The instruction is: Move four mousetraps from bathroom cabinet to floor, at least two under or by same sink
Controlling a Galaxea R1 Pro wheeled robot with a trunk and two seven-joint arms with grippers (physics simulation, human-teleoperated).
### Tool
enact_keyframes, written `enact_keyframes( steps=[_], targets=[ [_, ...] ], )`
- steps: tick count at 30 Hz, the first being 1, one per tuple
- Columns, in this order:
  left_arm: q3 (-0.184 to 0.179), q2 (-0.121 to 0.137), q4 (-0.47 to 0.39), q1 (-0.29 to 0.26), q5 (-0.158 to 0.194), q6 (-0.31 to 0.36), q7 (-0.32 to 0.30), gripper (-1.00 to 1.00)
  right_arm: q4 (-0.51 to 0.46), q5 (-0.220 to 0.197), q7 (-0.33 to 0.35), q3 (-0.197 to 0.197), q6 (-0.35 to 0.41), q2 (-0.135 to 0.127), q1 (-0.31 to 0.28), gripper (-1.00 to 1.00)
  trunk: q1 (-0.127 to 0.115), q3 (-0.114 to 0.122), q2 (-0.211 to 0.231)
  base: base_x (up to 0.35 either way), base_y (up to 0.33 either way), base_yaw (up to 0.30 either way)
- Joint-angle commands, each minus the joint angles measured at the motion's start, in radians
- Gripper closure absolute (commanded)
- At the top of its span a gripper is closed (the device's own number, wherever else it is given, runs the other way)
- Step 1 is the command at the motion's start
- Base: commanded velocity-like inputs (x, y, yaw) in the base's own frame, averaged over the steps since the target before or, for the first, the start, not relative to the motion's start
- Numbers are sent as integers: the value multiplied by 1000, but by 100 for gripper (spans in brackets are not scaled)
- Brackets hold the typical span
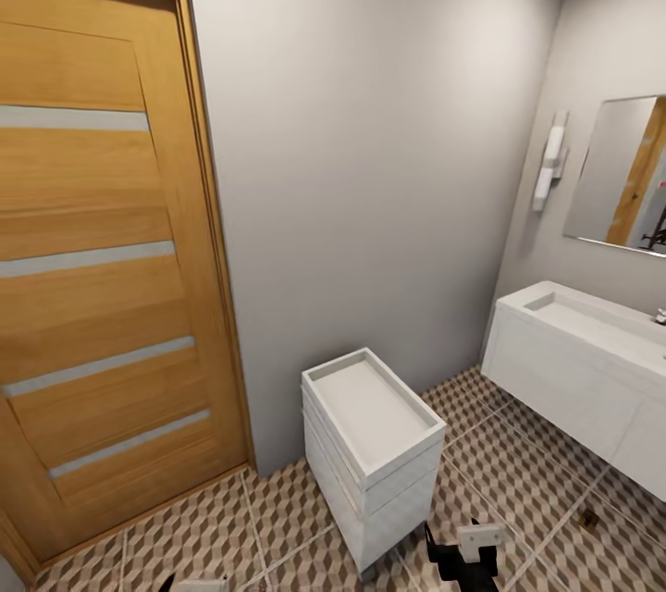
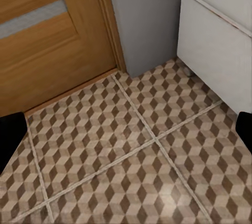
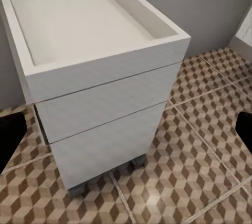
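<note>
Three views look at one corner of a bathroom. The head view takes in the wooden door [image 1: 102, 277] at the left, the grey wall [image 1: 370, 139], a white drawer unit [image 1: 370, 453] standing against that wall, and at the right a white sink vanity [image 1: 583, 370] with a mirror [image 1: 620, 171] and a wall lamp [image 1: 552, 162] above it. The two wrist views do not reach the mirror, and only the right one catches a small edge of the vanity. The left wrist view shows the bathroom floor [image 2: 121, 150] with its cube pattern, the lower part of the door [image 2: 52, 40] and one side of the drawer unit [image 2: 220, 35]. The right wrist view shows the drawer unit [image 3: 100, 77] from close by: a rimmed, tray-like top, two drawer fronts and short feet on the tiles [image 3: 199, 156].

Of the left gripper [image 2: 126, 135], just the dark tips of the fingers [image 2: 10, 135] appear at the two edges of its view, far apart, so it is spread wide with nothing between. The right gripper [image 3: 126, 135] looks the same in its own view, wide and holding nothing. In the head view a dark part of the right arm [image 1: 458, 560] is cut off by the lower edge, and I cannot make out its shape. A small dark mark [image 1: 588, 519] lies on the floor near the vanity; it is too small to identify.
</note>
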Motion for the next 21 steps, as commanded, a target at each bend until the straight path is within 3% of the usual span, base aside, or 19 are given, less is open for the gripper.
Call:
enact_keyframes(
  steps=[1, 21],
  targets=[
    [-9, -1, 4, -1, 6, -5, 3, -100, 1, 6, -10, 7, -1, 0, 0, -100, 0, -2, -1, 0, 0, 123],
    [-9, -2, 4, -1, 6, -5, 3, -100, 1, 6, -10, 7, -2, 0, 0, -100, 0, -28, -1, 0, 0, 126]
  ],
)
